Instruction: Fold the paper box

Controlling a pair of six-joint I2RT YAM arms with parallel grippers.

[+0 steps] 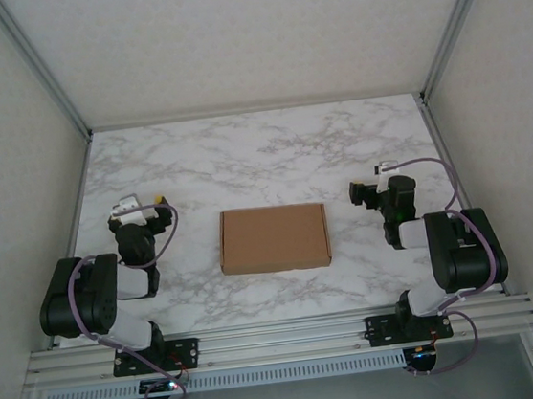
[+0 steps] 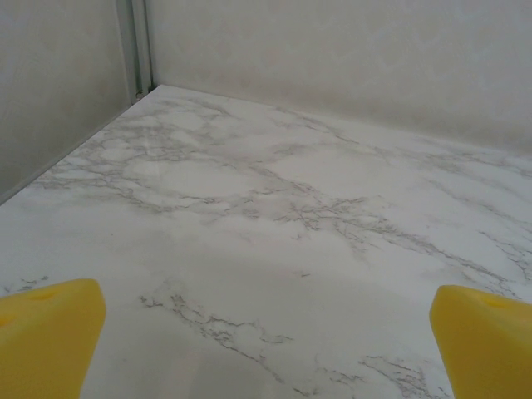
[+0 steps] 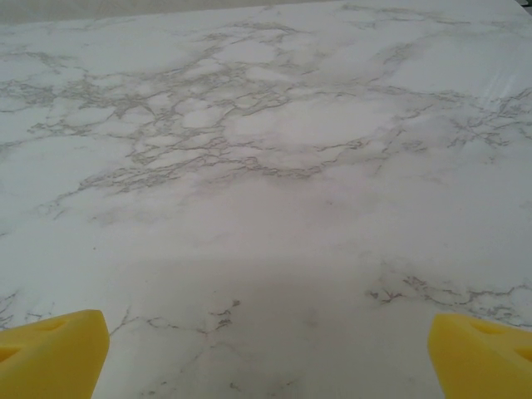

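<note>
Top external: paper box (image 1: 274, 238) right of left gripper (image 1: 140, 207).

No text, labels or numbers I can read anywhere here. The flat brown cardboard box (image 1: 273, 238) shows a plain top face, and the white marble-patterned table (image 1: 242, 154) carries just grey veining, no print

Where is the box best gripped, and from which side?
The box lies flat between the arms, short edges facing them. Probably best: pinch the left edge with the left gripper coming from the left, or the right edge with the right gripper from the right; both stand open.
</note>
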